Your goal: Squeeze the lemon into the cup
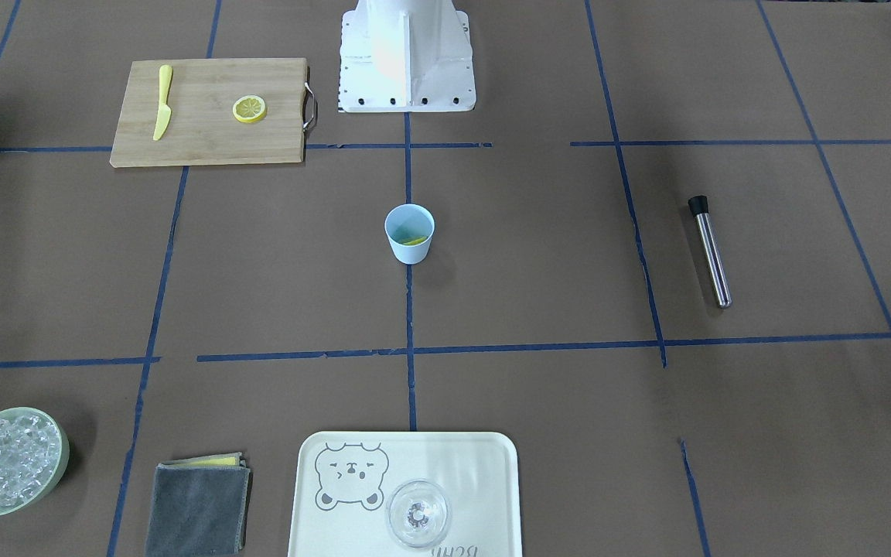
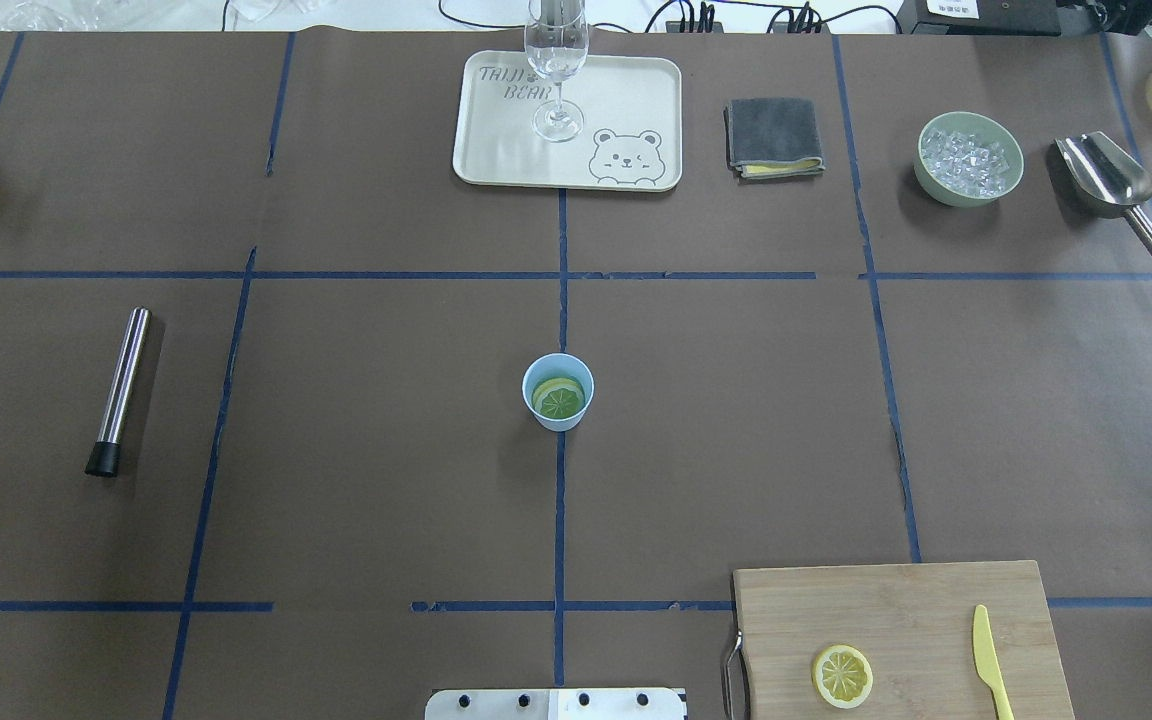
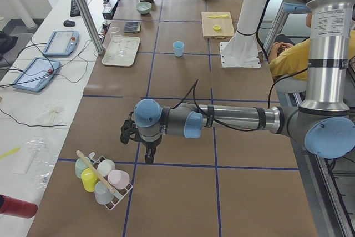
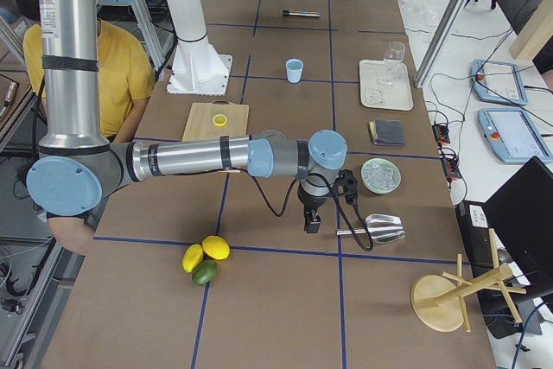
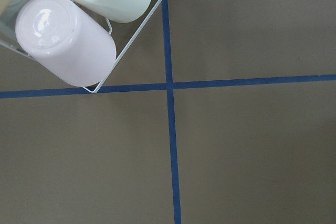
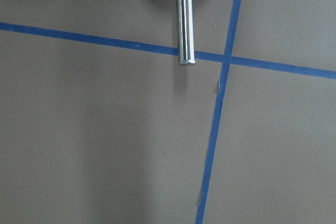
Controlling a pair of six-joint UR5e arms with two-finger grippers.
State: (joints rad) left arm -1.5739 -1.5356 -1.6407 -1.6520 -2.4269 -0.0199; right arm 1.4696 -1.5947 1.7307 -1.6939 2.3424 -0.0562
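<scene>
Upturned tumblers [image 5: 65, 40] in a rack [image 5: 136, 34] sit just beside the left pincer [image 3: 148, 158]; a scoop [image 4: 384, 229] lies beside the right pincer [image 4: 309, 224]. Both pincers are open and empty. Far from both, centred on the tabletop [image 2: 356, 480], the cup [image 1: 410, 251] holds the lemon [image 2: 558, 400]. Squeezing doesn't look done. The next move could be a reach to the muddler or the spare slice [image 2: 842, 676] on the board [image 2: 896, 620].

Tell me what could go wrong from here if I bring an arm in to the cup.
1. The cup stands free mid-table with a lemon slice lying inside; reaching in could tip it.
2. The left arm's fingers hang high beside the cup rack, the right arm's fingers near the scoop; a low sideways sweep might knock either.
3. The other slice lies flat on the cutting board, likely hard to pinch.
</scene>
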